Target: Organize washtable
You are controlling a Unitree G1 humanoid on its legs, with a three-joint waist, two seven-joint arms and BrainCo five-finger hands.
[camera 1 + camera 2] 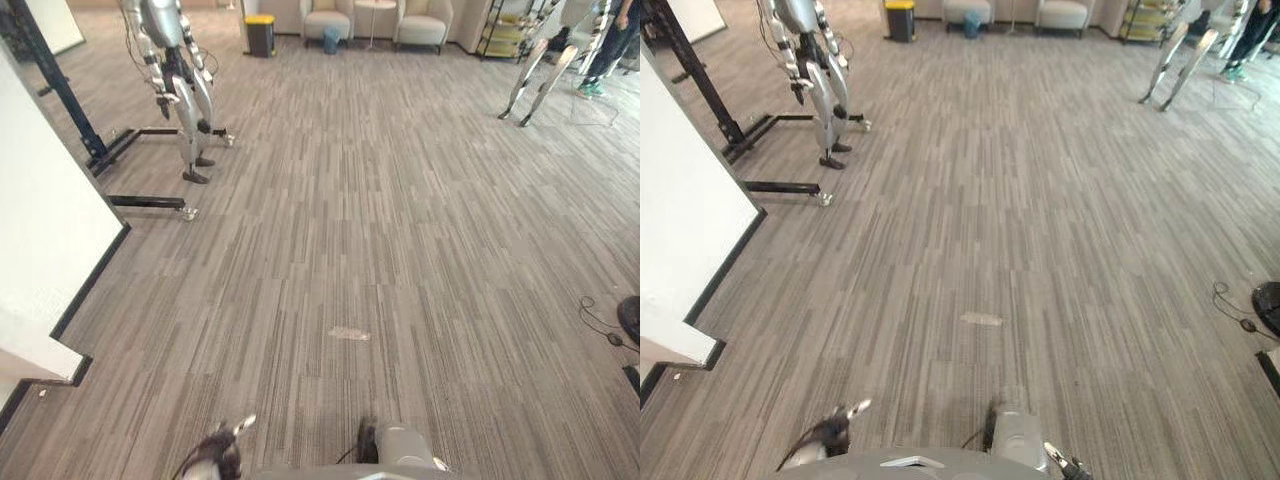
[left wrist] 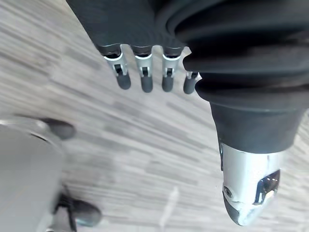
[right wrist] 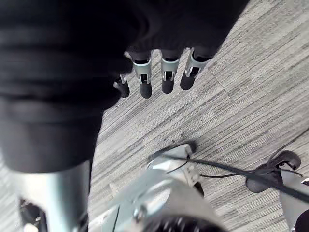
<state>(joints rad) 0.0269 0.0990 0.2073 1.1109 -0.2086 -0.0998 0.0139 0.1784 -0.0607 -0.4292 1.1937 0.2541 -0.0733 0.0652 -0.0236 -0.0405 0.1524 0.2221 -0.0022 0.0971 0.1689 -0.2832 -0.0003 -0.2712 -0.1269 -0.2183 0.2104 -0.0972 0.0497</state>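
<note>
My left hand [image 2: 145, 77] hangs beside me over the grey striped carpet [image 1: 400, 230], its fingers straight and relaxed with nothing in them, and its thumb [image 2: 246, 193] stands apart. The same hand peeks in at the lower edge of the left eye view [image 1: 215, 455]. My right hand [image 3: 166, 77] also hangs over the carpet, fingers relaxed and empty.
A white partition [image 1: 40, 230] with a black base runs along the left. Another humanoid robot [image 1: 175, 70] hangs on a black stand at the far left. Armchairs [image 1: 330, 18] and a yellow-topped bin [image 1: 259, 33] line the back wall. A person's legs [image 1: 605, 50] show far right. A pale scrap [image 1: 349, 333] lies on the carpet.
</note>
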